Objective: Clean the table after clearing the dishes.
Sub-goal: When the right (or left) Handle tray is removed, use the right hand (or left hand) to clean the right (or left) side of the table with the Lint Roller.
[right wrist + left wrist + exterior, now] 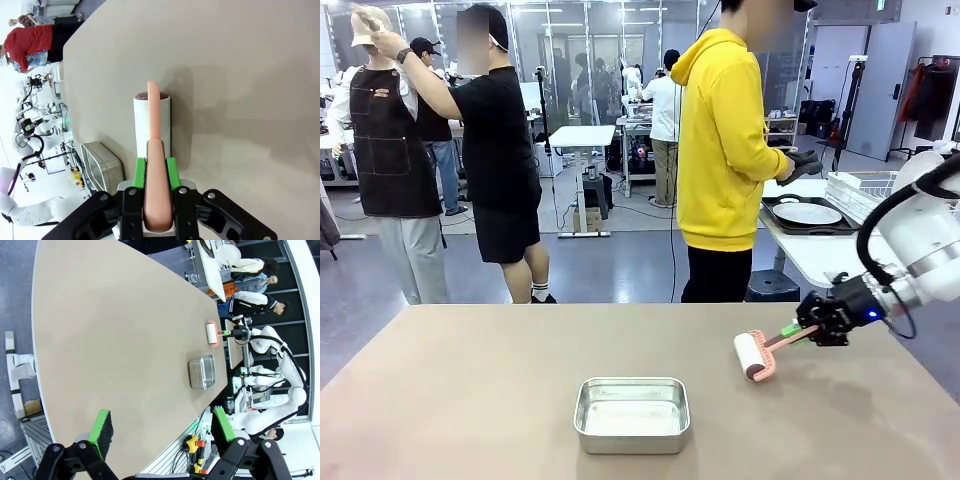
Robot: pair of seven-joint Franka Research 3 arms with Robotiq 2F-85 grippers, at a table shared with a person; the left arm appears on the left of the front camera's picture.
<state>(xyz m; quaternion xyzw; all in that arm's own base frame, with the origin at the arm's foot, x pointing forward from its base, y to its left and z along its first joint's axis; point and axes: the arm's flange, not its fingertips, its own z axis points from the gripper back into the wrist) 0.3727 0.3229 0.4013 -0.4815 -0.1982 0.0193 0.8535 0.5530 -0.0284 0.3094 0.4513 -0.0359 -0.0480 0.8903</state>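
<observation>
So the right hand (792,329) comes in from the right side and its green fingers are clamped tight on the pink handle of a lint roller (757,355); the right wrist view shows the handle squeezed between both pads, with the white roll (152,127) sticking out ahead of it; the roll is low on the counter (470,400), right-of-centre, with its shadow just beside it, though I can't tell if it's actually pressing down.

The left hand (162,429) is up over its own end of the counter with the fingers spread wide apart and nothing between them.

The brown counter top has a small steel pan (631,413) near the front edge, around the middle, a bit left of the roller and not touching it.

As for the dishes: a white plate (807,213) sits on a dark tray (775,226) over on the smaller white table (810,255) at the back right, next to a wire rack (865,192); a person in a yellow hoodie (720,150) stands at that table, turned away from the counter.
</observation>
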